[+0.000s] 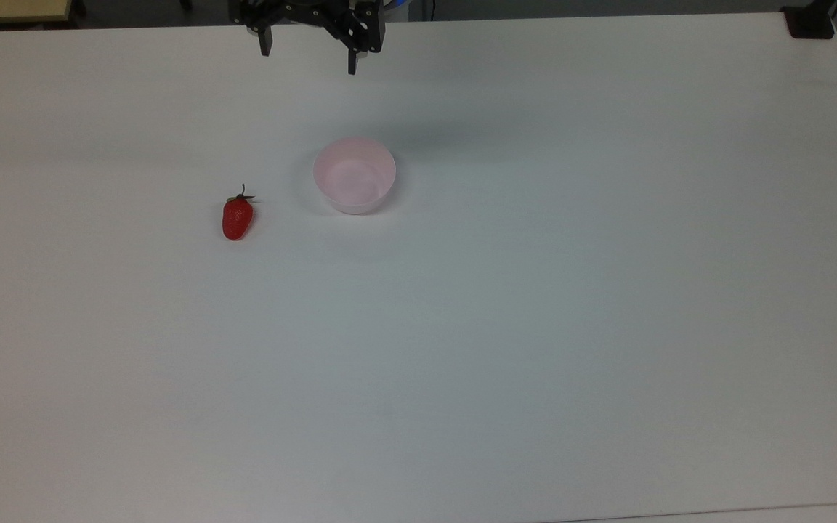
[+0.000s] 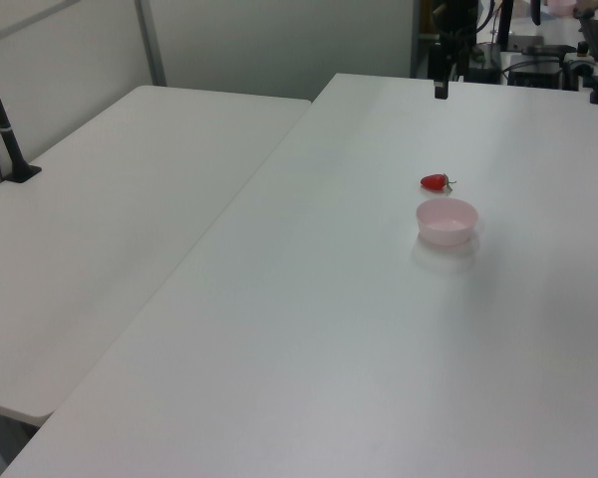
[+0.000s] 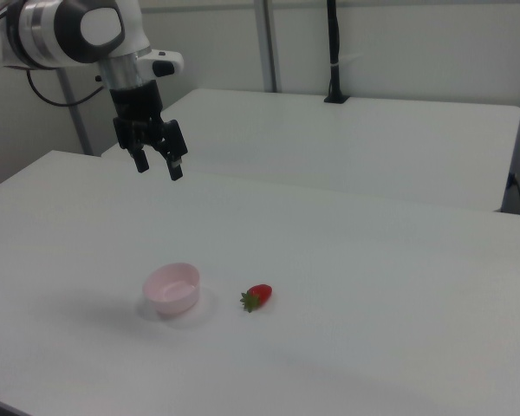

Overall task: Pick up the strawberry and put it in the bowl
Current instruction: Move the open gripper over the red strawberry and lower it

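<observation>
Gripper (image 3: 159,164) high above table (image 1: 462,363), fingers apart, holding nothing. Strawberry (image 1: 237,217) lies on its side near bowl (image 1: 354,175), on top view's left. Risk: glossy fruit slips or rolls under off-centre closing; light bowl gets nudged.

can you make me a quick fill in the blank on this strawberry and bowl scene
1. The strawberry lies on the white ____, apart from the bowl.
2. In the top view the strawberry is to the ____ of the bowl.
3. The inside of the pale pink bowl is ____.
4. The gripper hangs above the table with its fingers ____ and nothing between them.

Missing words: table; left; empty; open
</observation>
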Robot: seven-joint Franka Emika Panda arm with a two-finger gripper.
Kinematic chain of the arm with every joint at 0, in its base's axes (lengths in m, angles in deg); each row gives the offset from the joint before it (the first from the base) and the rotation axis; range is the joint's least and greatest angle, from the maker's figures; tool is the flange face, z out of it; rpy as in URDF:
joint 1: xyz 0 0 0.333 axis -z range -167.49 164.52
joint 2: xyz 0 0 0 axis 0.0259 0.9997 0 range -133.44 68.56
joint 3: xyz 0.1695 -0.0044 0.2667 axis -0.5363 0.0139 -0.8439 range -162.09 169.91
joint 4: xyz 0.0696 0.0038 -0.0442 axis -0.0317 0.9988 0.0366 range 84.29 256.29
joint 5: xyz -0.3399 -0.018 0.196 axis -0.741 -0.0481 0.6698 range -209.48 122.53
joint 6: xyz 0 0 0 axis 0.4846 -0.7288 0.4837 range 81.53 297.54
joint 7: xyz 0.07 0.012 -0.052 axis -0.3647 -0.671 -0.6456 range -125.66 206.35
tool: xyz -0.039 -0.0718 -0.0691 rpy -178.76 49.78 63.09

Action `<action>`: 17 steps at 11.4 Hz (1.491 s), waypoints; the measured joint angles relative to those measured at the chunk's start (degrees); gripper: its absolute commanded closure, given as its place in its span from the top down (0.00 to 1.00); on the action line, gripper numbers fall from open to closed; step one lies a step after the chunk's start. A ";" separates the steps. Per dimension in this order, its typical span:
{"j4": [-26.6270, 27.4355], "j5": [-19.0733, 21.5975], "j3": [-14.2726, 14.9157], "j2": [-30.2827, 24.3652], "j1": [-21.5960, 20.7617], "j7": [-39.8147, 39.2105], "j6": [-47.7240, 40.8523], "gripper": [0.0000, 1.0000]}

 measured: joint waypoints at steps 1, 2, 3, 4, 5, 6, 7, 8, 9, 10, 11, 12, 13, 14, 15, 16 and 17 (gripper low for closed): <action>0.00 0.00 0.00 0.00 0.00 -0.01 0.00 1.00; 0.00 0.00 0.00 0.00 0.00 -0.02 0.00 1.00; 0.00 0.00 0.00 0.00 0.00 -0.04 0.00 1.00; 0.01 0.00 0.00 0.00 0.00 -0.04 0.00 1.00; 0.01 0.00 0.00 0.00 0.01 -0.04 0.00 1.00; 0.03 0.00 0.00 0.02 0.03 -0.04 0.00 1.00; 0.06 0.00 0.00 0.03 0.13 -0.04 0.00 1.00; 0.07 0.00 0.01 0.03 0.40 -0.04 0.00 1.00; 0.07 0.00 0.02 0.04 0.87 -0.05 0.00 1.00; 0.07 0.00 0.04 0.06 1.50 -0.08 0.00 1.00; 0.07 0.00 0.07 0.13 2.33 -0.09 0.12 1.00; 0.07 0.00 0.09 0.32 3.52 -0.11 0.77 1.00; 0.10 0.00 0.11 0.71 4.84 -0.15 1.49 1.00; 0.21 0.00 0.13 1.51 6.19 -0.24 2.05 1.00; 0.35 0.00 0.15 2.82 7.37 -0.29 2.72 1.00; 0.75 0.00 0.17 4.48 8.45 -0.30 4.27 1.00; 1.88 0.00 0.18 6.34 9.57 -0.30 7.27 1.00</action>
